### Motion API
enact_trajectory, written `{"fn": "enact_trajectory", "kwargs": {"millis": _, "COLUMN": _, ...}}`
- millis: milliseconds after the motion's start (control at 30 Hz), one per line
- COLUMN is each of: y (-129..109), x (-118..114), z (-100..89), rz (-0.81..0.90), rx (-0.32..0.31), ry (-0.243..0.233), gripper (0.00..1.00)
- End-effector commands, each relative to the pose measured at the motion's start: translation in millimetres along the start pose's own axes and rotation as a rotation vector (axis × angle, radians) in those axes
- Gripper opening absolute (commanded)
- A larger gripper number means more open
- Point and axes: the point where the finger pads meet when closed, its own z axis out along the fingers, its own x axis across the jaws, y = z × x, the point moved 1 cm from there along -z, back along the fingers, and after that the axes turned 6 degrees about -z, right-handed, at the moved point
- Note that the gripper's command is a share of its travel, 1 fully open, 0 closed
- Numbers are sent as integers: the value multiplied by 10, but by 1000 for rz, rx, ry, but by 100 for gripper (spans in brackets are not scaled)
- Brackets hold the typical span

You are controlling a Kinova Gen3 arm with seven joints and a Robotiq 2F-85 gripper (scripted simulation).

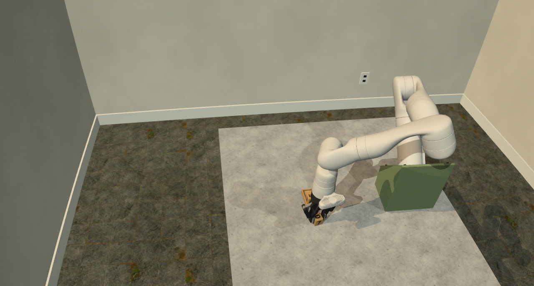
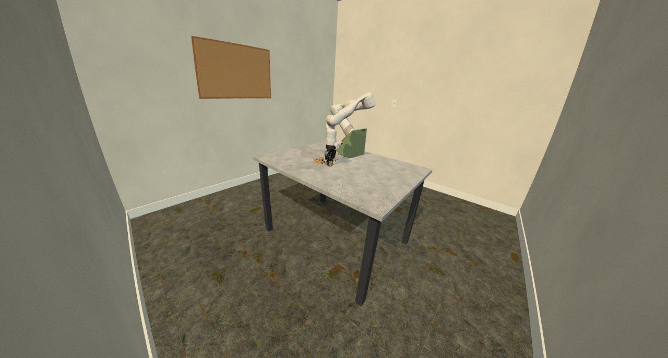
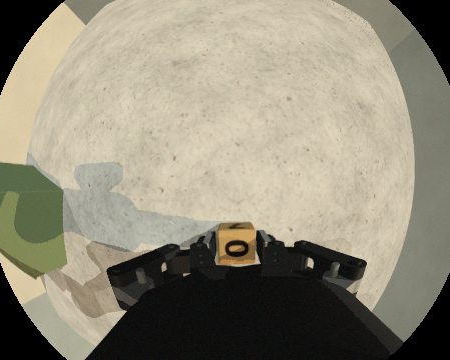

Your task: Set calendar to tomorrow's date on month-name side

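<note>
A wooden digit cube sits between the fingers of my gripper, with a "0" on the face towards the wrist camera. The fingers stand a little wider than the cube and do not clamp it. In the top view the cube is low at the table top, under the gripper that points down. The wooden calendar tray lies just behind the gripper, mostly hidden by the wrist. I cannot see the second cube or the month's name. In the exterior view the gripper and tray are tiny.
A green box stands on the table to the right of the gripper, in front of the arm's base; it also shows at the left edge of the wrist view. The table's left edge is to the left of the tray.
</note>
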Motion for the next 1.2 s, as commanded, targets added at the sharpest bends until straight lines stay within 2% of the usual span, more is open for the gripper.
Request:
{"fn": "enact_trajectory", "kwargs": {"millis": 0, "y": -2, "x": 6, "z": -8, "rz": 0, "rx": 1, "ry": 2, "gripper": 44}}
{"fn": "enact_trajectory", "kwargs": {"millis": 33, "y": -2, "x": 6, "z": -8, "rz": 0, "rx": 1, "ry": 2, "gripper": 44}}
{"fn": "enact_trajectory", "kwargs": {"millis": 67, "y": -2, "x": 6, "z": -8, "rz": 0, "rx": 1, "ry": 2, "gripper": 48}}
{"fn": "enact_trajectory", "kwargs": {"millis": 600, "y": -2, "x": 6, "z": -61, "rz": 0, "rx": 1, "ry": 2, "gripper": 48}}
{"fn": "enact_trajectory", "kwargs": {"millis": 733, "y": -2, "x": 6, "z": -199, "rz": 0, "rx": 1, "ry": 2, "gripper": 48}}
{"fn": "enact_trajectory", "kwargs": {"millis": 900, "y": -2, "x": 5, "z": -460, "rz": 0, "rx": 1, "ry": 2, "gripper": 48}}
{"fn": "enact_trajectory", "kwargs": {"millis": 967, "y": -2, "x": 5, "z": -460, "rz": 0, "rx": 1, "ry": 2, "gripper": 48}}
{"fn": "enact_trajectory", "kwargs": {"millis": 1167, "y": -2, "x": 5, "z": -762, "rz": 0, "rx": 1, "ry": 2, "gripper": 48}}
